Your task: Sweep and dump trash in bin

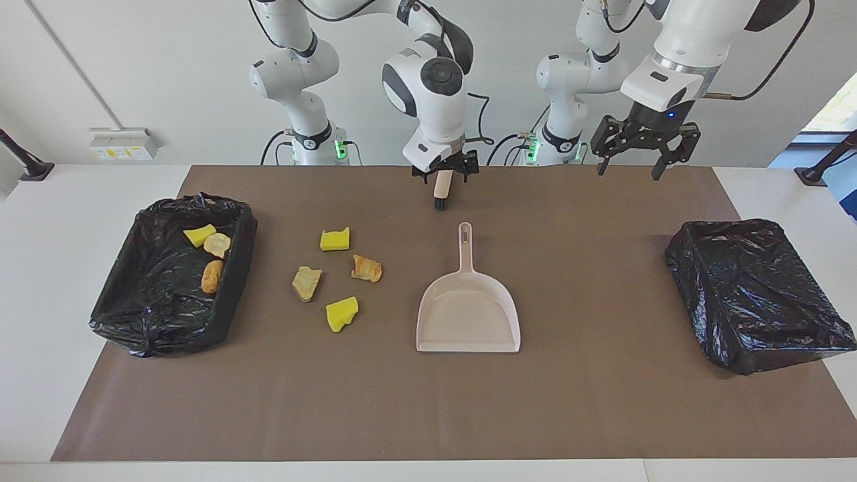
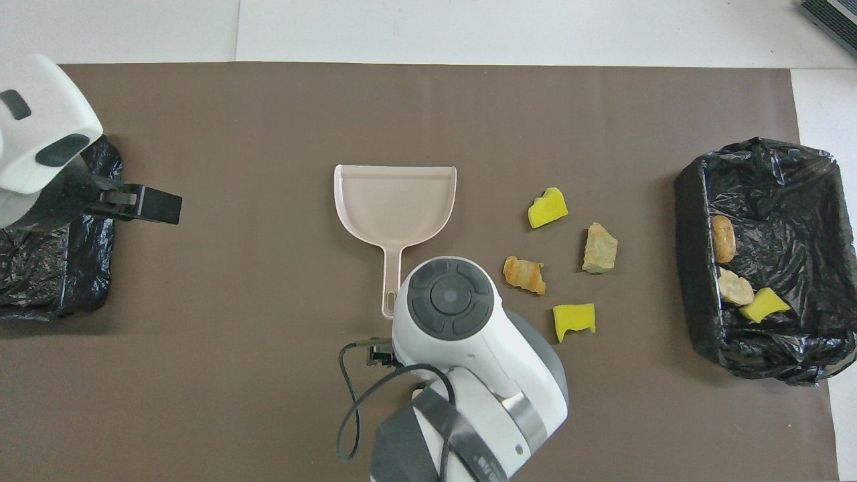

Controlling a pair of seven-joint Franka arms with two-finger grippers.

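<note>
Beige-handled and black-bristled, the brush (image 1: 440,193) lies on the worktop (image 1: 40,281) directly below the right gripper (image 1: 442,173). That gripper hangs over it with its jaws spread wide and nothing in them. The fingertips do not touch the handle. To my eye it is lined up there to take the brush, since sweeping needs it.

Just out from that gripper, farther from the robots, the pale pink dustpan (image 1: 469,314) lies flat on the brown mat (image 1: 602,402). Nothing holds it. Its handle points toward the robots and its open lip faces away from them, a sensible way to park it beside the mess.

Off to the side of the right gripper, toward the right arm's end, four lumps of trash (image 1: 342,313) lie loose on the mat near the dustpan: two yellow and two tan-brown. Farther out that way stands the black-lined bin (image 1: 134,321), with three more lumps already inside, so I judge the job roughly half done.

Well apart, the left gripper (image 1: 633,157) moves through the air, wide open and empty, above the mat's edge near a second bin (image 1: 756,294).
</note>
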